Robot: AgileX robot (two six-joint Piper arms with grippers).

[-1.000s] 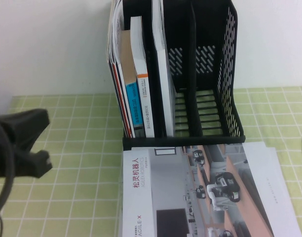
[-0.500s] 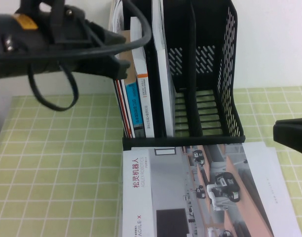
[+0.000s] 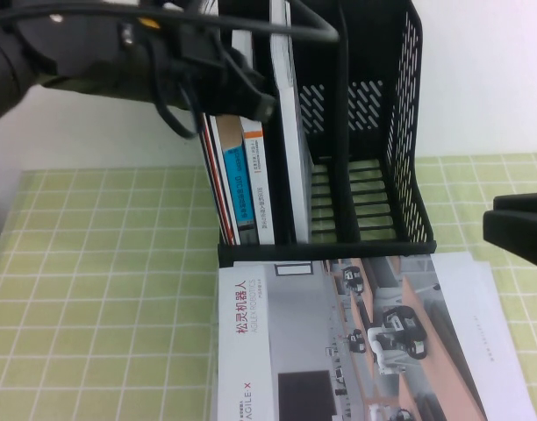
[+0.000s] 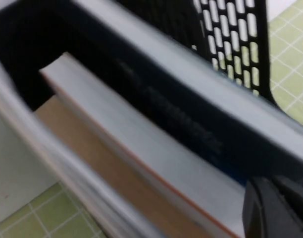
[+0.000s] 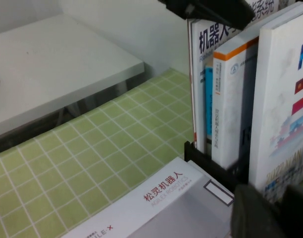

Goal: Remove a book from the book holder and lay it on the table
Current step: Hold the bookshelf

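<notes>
Two arms in view. Left gripper [image 3: 251, 101] sits at the top of the holder [image 3: 374, 132], over the upright volumes in its left compartments; whether its fingers are apart or together cannot be told. Right gripper [image 3: 519, 224] hangs to the right of the holder, above the table [image 3: 102, 289], level with the holder's top; finger state cannot be told. Book [image 5: 282, 109], white with blue and red print, stands upright in the holder beside the orange-and-blue spined book [image 3: 254, 189]. Magazine [image 3: 339, 342] with robot photos lies flat on the table, touching the holder's front edge.
</notes>
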